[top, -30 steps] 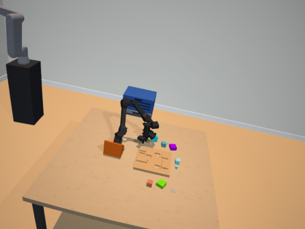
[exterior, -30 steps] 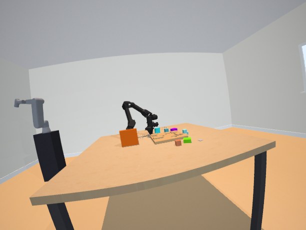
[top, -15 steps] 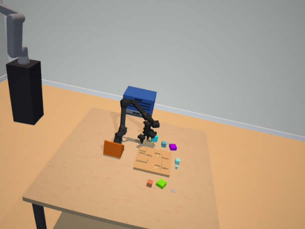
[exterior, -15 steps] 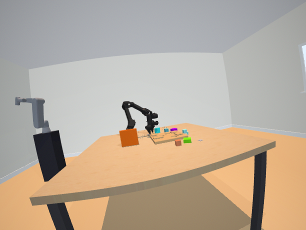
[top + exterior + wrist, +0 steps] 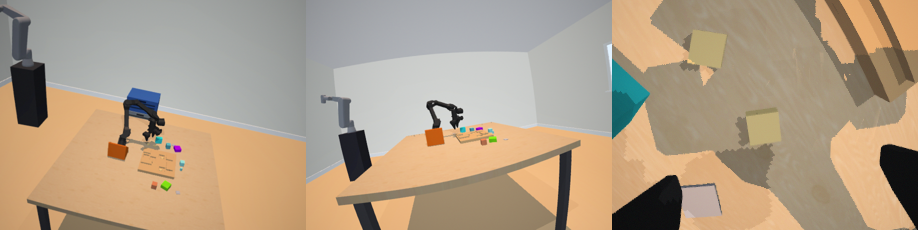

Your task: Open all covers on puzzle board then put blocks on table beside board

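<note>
The tan puzzle board [image 5: 155,163] [image 5: 476,138] lies flat on the table; its edge shows at the upper right of the wrist view. Small yellowish patches show in two of its wells; whether these are blocks, and how each cover stands, is too small to tell. One yellow block [image 5: 707,49] [image 5: 148,144] and a second yellow block [image 5: 763,127] [image 5: 154,145] rest on the table behind the board, clear of it and apart from each other. My gripper [image 5: 152,136] [image 5: 456,127] [image 5: 784,172] is wide open and empty, above the table near these blocks.
A teal block [image 5: 158,140] [image 5: 462,129] [image 5: 624,100] stands near the gripper. A purple block [image 5: 177,148], smaller cyan pieces, a green block [image 5: 166,185] and a red-orange cube [image 5: 154,185] lie around the board. An orange panel [image 5: 117,151] [image 5: 434,137] stands left; a grey tile [image 5: 702,201] lies beside one finger.
</note>
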